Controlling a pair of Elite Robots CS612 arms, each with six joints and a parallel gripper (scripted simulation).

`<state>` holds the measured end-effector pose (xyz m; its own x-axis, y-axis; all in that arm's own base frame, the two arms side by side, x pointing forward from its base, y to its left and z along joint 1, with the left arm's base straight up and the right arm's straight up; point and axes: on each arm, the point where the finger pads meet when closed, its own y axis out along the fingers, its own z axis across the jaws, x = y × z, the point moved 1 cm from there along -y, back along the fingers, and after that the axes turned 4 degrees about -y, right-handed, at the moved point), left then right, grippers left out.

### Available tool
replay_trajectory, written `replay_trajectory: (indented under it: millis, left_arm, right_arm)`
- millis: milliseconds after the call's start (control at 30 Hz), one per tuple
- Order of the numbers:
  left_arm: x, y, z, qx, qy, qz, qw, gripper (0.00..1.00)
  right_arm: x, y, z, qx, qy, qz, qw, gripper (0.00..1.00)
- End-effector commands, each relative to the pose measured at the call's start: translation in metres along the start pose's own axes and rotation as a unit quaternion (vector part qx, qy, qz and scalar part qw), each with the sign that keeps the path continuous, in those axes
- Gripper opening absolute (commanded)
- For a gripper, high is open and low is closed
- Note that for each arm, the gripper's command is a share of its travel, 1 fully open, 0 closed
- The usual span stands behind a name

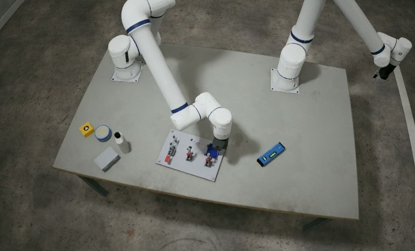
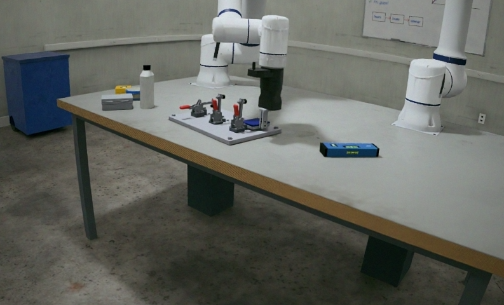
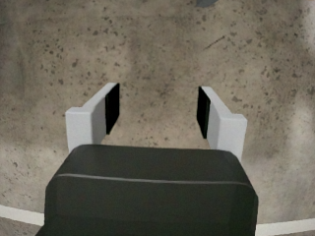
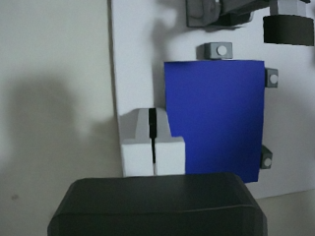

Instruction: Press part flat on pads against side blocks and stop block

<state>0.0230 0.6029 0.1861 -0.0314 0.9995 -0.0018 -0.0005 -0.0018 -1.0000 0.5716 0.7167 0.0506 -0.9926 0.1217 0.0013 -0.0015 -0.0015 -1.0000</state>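
Observation:
The part, a blue plate, lies on the grey fixture plate. In the right wrist view its top edge is at or very near one block; its right edge is at or very near two more, an upper block and a lower block. Actual contact and flatness cannot be told; the pads are hidden. My right gripper is shut and empty, fingertips beside the part's left edge, touching or nearly so. My left gripper is open and empty, far off beyond the table.
Several toggle clamps stand on the fixture, one close to the part, others farther along. A blue level lies to the right. A bottle and grey box stand left.

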Motion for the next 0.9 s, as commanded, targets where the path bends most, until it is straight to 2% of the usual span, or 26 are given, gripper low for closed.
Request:
replay_trajectory:
  millis: [0,867]
  left_arm:
    - [0.0006,-0.0009,-0.0002,0.000,0.000,-0.001,1.000,1.00]
    - [0.0006,-0.0009,-0.0002,0.000,0.000,-0.001,1.000,1.00]
  right_arm:
    - [-0.0005,-0.0014,-0.0005,-0.001,0.000,0.001,1.0000,0.00]
    - [-0.0002,-0.0014,0.0031,-0.001,0.000,0.001,1.0000,0.00]
